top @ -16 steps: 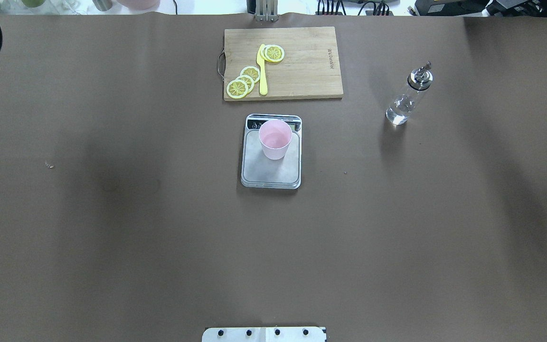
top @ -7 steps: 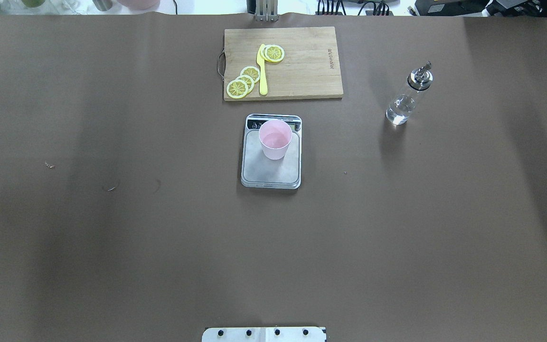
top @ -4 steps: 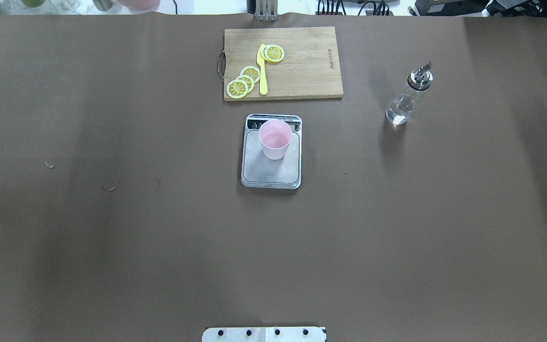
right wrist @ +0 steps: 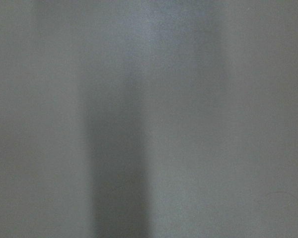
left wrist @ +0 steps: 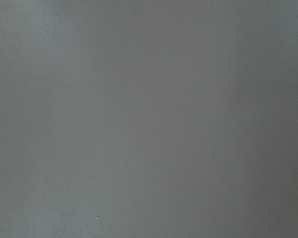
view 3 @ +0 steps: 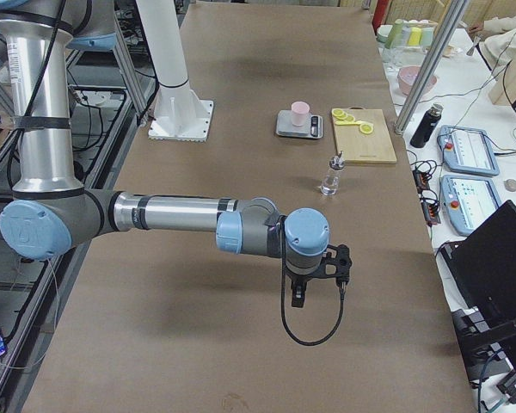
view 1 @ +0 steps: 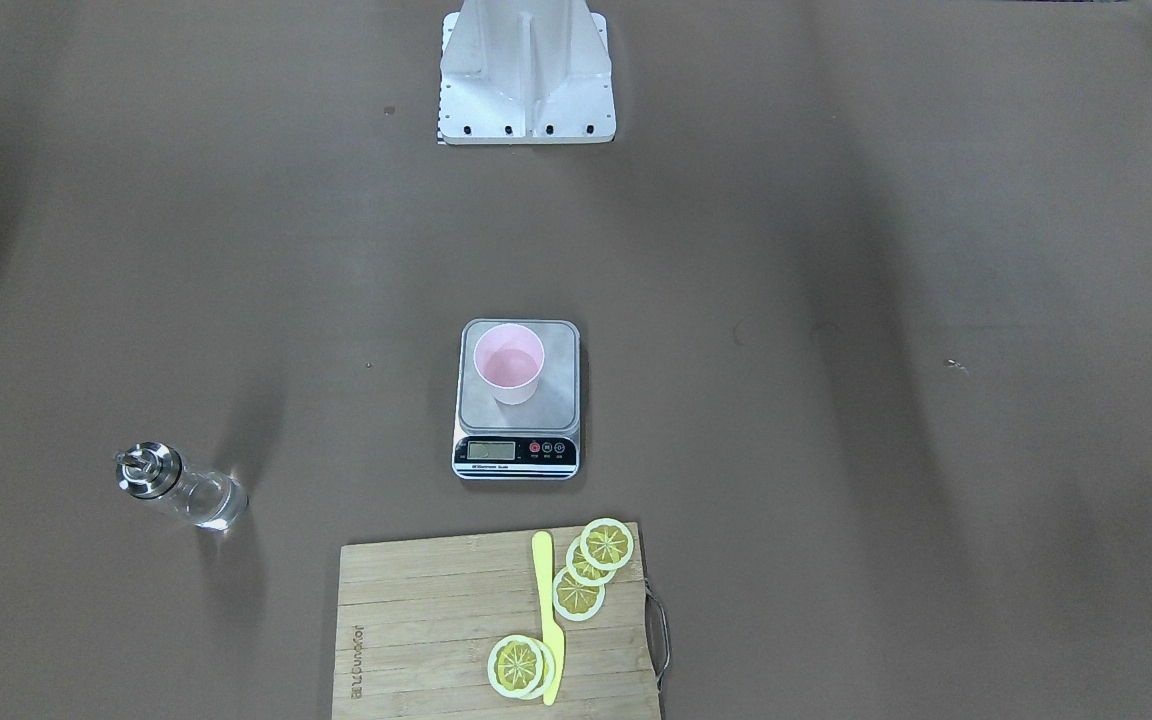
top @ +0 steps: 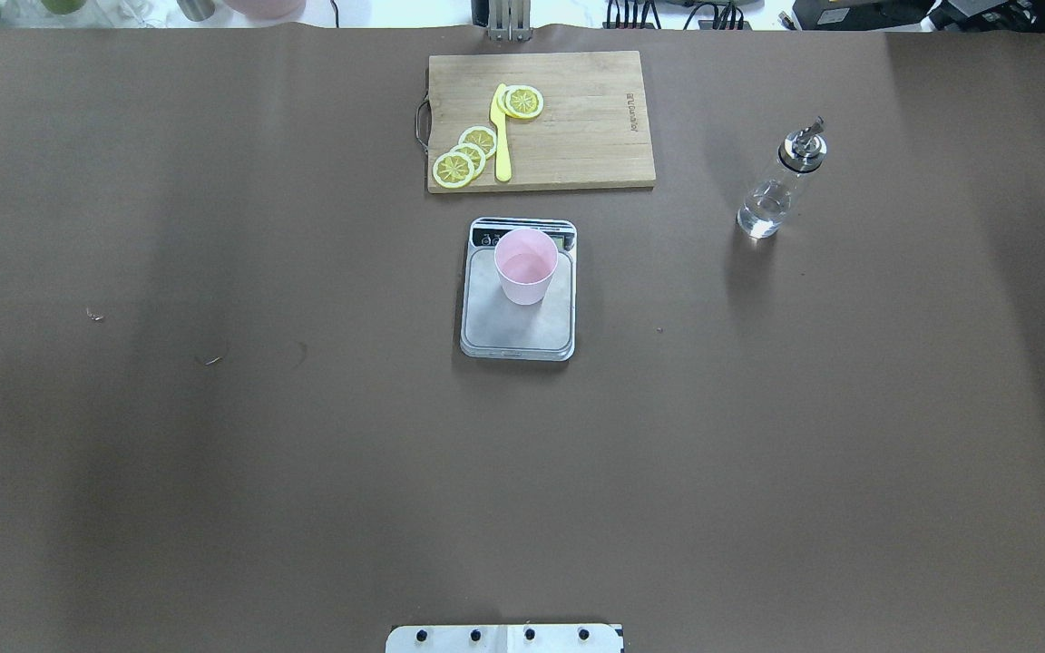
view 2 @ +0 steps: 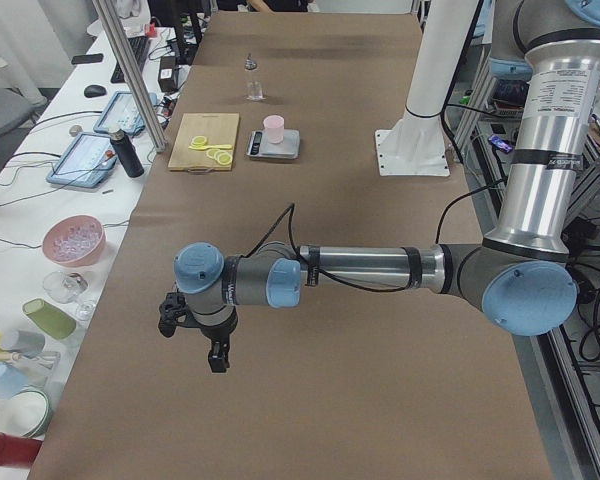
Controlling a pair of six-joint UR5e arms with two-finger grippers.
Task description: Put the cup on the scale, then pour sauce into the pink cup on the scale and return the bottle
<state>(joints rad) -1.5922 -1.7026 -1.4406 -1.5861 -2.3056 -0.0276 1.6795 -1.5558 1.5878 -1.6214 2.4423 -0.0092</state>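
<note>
- Overhead exterior shows neither arm over the table, so I take the left gripper (view 2: pixel 217 358) from the exterior left view. It hangs above bare brown table (top: pixel 214 453) at the robot's left end, and I cannot tell whether its fingers are apart or together.
- Left wrist camera gives me only a blurred grey surface.
- One wooden cutting board (top: pixel 577 136) lies at the far edge of the table, its metal handle on the overhead view's left.
- On the board I count five lemon slices (top: pixel 455 170): three overlapping in a row near the handle, and two stacked further back.
- One yellow knife (top: pixel 502 136) lies on the board between those two groups.
- One scale (top: pixel 518 331) sits flat on the table just on the robot's side of the board. It has one display (view 1: pixel 491 450), and I make out three small buttons beside it.
- One pink cup (top: pixel 526 265) stands upright on the scale's platform, toward the display end.
- One bottle (top: pixel 776 186) stands upright on the table, well apart from the scale on the robot's right, with clear liquid in its lower part and the metal spout on top.
- The right gripper (view 3: pixel 297 299) shows only in the exterior right view, hanging over bare table well short of the bottle. I cannot tell whether it is spread or closed.
- Right wrist camera is a grey blur too.
</note>
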